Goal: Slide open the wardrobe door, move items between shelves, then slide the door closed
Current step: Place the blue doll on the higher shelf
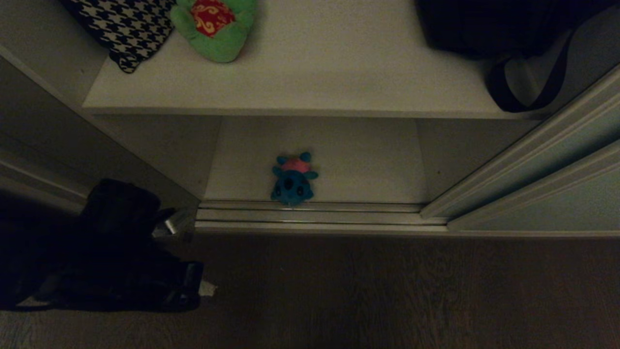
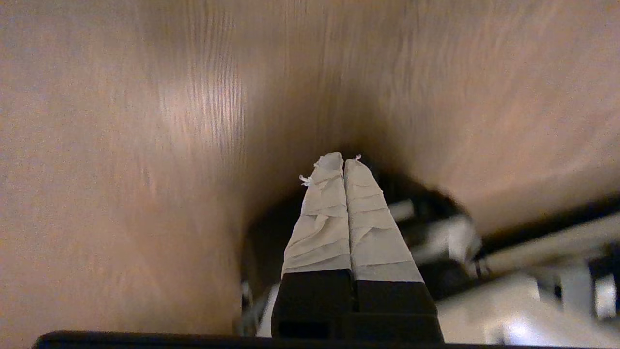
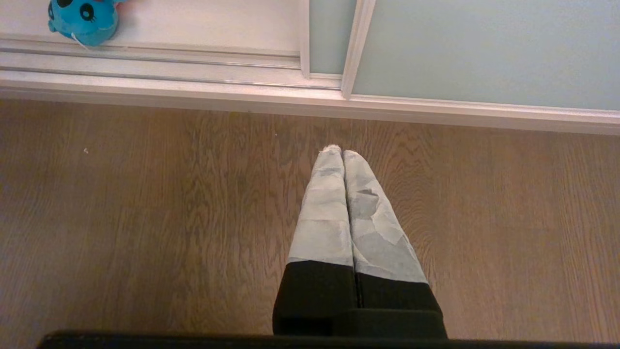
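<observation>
Head view shows the door (image 1: 542,179) slid over to the right, so the wardrobe is open. The frog (image 1: 215,26) lies far back on the top shelf (image 1: 310,82), next to a check cushion (image 1: 123,29). The blue toy (image 1: 293,179) sits on the low shelf (image 1: 368,160), right at its near edge by the rails (image 1: 315,215).

The left gripper (image 2: 341,162) is low on the left over the wood floor (image 2: 121,145). Its fingers are pressed together and hold nothing. The right gripper (image 3: 341,152) hangs over the floor too, fingers pressed together, empty.

The opening step looks done, and moving a toy seems to come next. The left gripper would need to spread its fingers, reach over the rails and pinch a toy.
</observation>
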